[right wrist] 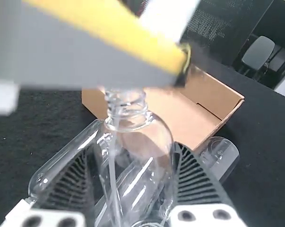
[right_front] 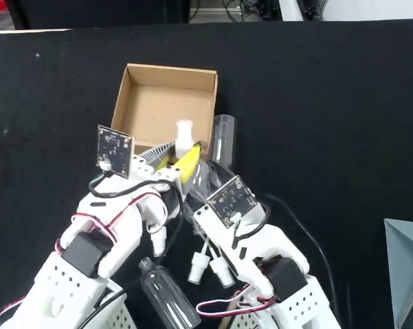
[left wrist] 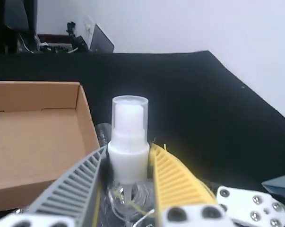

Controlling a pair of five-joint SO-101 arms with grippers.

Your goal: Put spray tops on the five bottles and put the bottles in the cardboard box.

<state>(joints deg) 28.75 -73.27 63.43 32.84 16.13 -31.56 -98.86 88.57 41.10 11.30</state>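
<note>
Clear bottle (right wrist: 137, 135), clamped in the right claw (right wrist: 133, 161), stands just beside the box (left wrist: 33, 94); the left claw (left wrist: 128, 163) grips the spray top (left wrist: 129, 127) over its neck. Line them up, lower straight, then twist.

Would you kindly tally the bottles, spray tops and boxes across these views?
Clear bottles: 5 (one in the right gripper, two lying beside it, one by the box, one low between the arms)
Spray tops: 4 (one in the left gripper, two loose between the arms, one on a lying bottle)
Cardboard box: 1
Total: 10
</note>
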